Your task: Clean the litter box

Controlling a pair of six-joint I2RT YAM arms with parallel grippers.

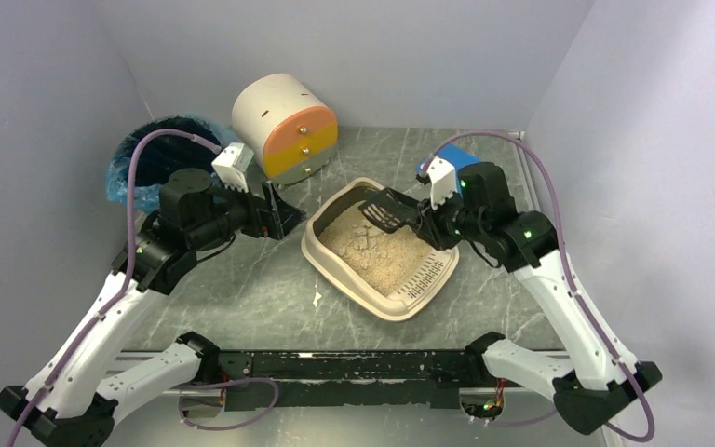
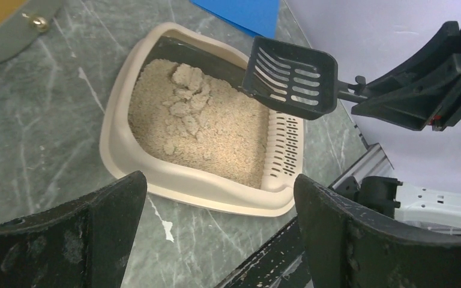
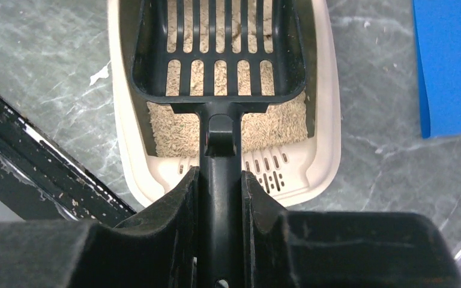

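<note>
The litter box [image 1: 311,250] sits mid-table, a shade right of centre and turned at an angle, with its slotted ledge [image 1: 425,277] at the near-right end. Tan litter fills it, lumpy toward the far end. Over its far-right part hangs a black slotted scoop [image 1: 384,209], whose handle the right gripper [image 1: 424,219] has clamped between its fingers. Whether the scoop's front edge touches the litter cannot be told.

The left gripper [image 1: 289,219] hovers just left of the box's far-left corner, fingers spread wide and holding nothing. Farther left and back stands a black bin with a blue liner [image 1: 154,158]. Beside it, at the far wall, lies a white drawer drum with orange and yellow fronts [image 1: 284,126]. A blue flat thing [image 1: 451,158] lies behind the right arm.

The table [image 1: 242,289] is grey marbled stone with a few white flecks [image 1: 317,299] near the box. A scuffed black rail [image 1: 335,365] runs along its near edge. Pale lilac walls close three sides.

The left wrist view shows clumps [image 2: 186,90] in the litter box [image 2: 113,144] and the scoop [image 2: 291,78] tilted above its rim, which the overhead view blurs. The right wrist view looks down the handle through the scoop's slots [image 3: 218,103] to the litter in the litter box [image 3: 120,90], and shows the right gripper [image 3: 219,174] pinching the handle tight.
</note>
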